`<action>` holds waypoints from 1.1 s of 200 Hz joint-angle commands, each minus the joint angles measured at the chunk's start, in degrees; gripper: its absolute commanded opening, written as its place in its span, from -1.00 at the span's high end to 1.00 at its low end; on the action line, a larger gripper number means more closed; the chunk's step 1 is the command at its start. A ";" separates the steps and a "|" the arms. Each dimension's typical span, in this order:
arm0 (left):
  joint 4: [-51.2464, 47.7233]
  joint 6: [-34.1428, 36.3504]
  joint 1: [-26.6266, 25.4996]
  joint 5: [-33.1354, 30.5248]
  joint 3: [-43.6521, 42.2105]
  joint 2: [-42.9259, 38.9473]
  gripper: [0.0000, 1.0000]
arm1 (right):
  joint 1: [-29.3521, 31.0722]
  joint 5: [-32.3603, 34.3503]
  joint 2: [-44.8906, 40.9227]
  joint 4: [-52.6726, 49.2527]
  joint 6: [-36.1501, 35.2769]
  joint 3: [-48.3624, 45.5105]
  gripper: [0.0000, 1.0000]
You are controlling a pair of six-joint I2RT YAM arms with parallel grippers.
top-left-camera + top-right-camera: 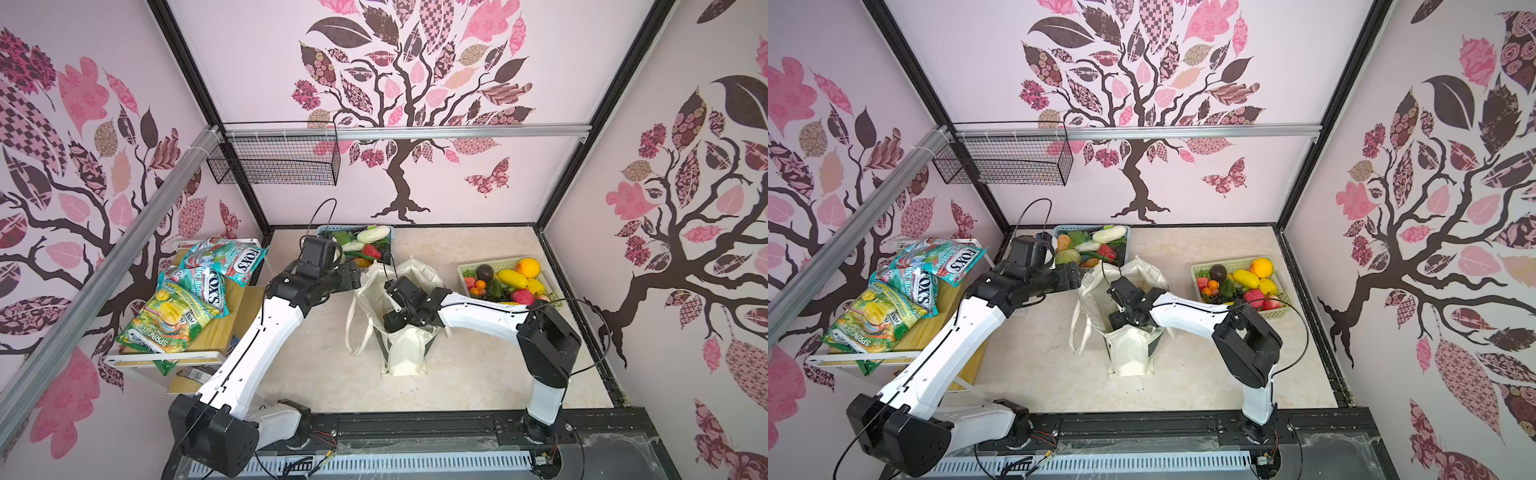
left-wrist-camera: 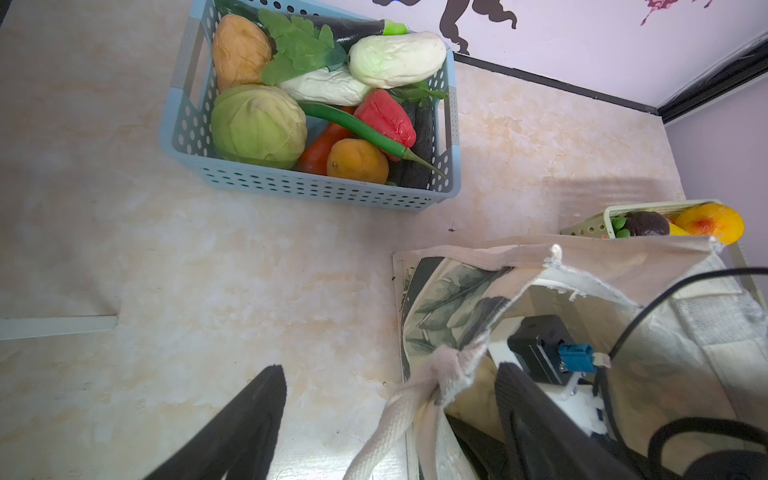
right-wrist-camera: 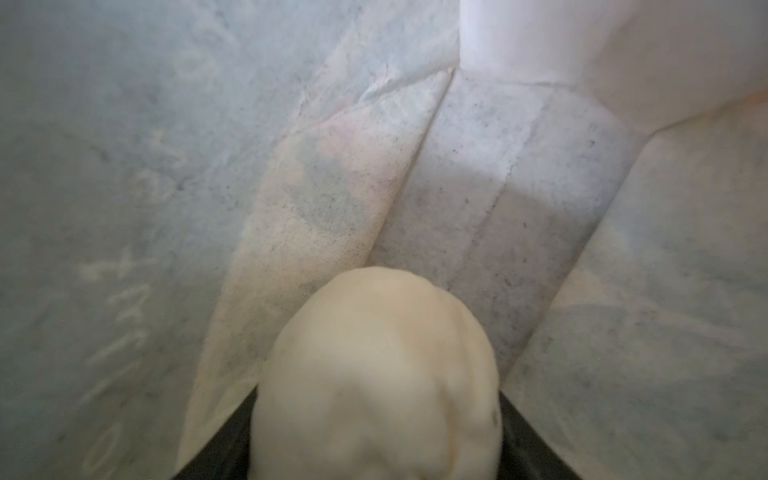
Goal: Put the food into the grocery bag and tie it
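The grocery bag (image 1: 401,359) (image 1: 1128,353) stands open in the middle of the floor, its long handles drooping to the left. My right gripper (image 1: 391,322) (image 3: 376,432) reaches down inside the bag (image 3: 498,187) and is shut on a round cream piece of food (image 3: 374,353). My left gripper (image 1: 353,277) (image 2: 388,370) is open at the bag's far left rim (image 2: 602,257), one finger outside and one inside, with the knotted handle (image 2: 440,365) between them. More food, including a green cabbage (image 2: 257,124), fills the blue basket (image 2: 311,187).
A pale green basket (image 1: 465,270) of fruit sits at the right, near the wall. Snack packets (image 1: 187,299) lie on a wooden shelf at the left. A black wire basket (image 1: 274,162) hangs on the back wall.
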 commanded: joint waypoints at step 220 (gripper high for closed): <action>1.08 0.00 -0.27 -0.26 -1.67 -0.47 -0.66 | 0.24 -7.90 4.03 0.88 -0.39 0.64 -0.74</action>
